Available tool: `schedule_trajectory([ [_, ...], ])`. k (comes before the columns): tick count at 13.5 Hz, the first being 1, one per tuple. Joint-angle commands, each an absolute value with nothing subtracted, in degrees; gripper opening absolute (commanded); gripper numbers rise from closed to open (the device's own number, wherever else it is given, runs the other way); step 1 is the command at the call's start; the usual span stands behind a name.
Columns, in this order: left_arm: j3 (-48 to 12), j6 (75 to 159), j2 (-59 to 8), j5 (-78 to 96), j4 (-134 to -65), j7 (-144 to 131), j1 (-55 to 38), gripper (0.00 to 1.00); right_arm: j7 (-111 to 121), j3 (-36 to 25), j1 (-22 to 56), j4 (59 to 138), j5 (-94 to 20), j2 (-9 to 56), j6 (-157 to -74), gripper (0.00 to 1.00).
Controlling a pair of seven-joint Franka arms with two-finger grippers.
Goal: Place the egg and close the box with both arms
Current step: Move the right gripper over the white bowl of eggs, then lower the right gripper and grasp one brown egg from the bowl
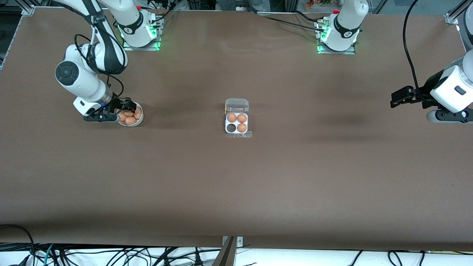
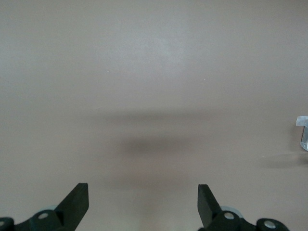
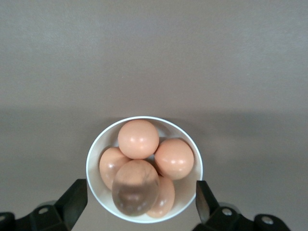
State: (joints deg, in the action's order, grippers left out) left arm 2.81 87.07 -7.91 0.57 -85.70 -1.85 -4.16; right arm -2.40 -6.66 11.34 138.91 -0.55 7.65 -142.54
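The egg carton (image 1: 237, 123) sits mid-table, lid open, three cells filled and one empty. The right tool (image 3: 137, 197) hangs released over the bowl (image 1: 139, 120) of eggs (image 3: 138, 138), none grasped yet; the left tool (image 2: 143, 199) waits released toward its end of the table (image 1: 236, 184). Picking, placing and closing remain.

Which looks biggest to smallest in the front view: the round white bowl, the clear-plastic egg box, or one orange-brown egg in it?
1. Clear-plastic egg box, open lid included.
2. Round white bowl, partly hidden by the right gripper.
3. Orange-brown egg.
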Motion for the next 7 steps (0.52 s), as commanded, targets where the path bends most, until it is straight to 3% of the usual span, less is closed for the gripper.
schedule_trajectory([
  [1, 2.9, 86.66, -8.53, 1.49, -84.2, -2.29, -4.22, 1.0, -4.38, -6.5, 13.18, 139.48, -0.88, 7.56, -143.35, 1.0],
  [7, 2.9, 86.75, -8.53, 1.5, -84.2, -2.29, -4.31, 1.0, -3.96, -6.77, 14.15, 139.04, -0.35, 8.35, -143.35, 1.0],
])
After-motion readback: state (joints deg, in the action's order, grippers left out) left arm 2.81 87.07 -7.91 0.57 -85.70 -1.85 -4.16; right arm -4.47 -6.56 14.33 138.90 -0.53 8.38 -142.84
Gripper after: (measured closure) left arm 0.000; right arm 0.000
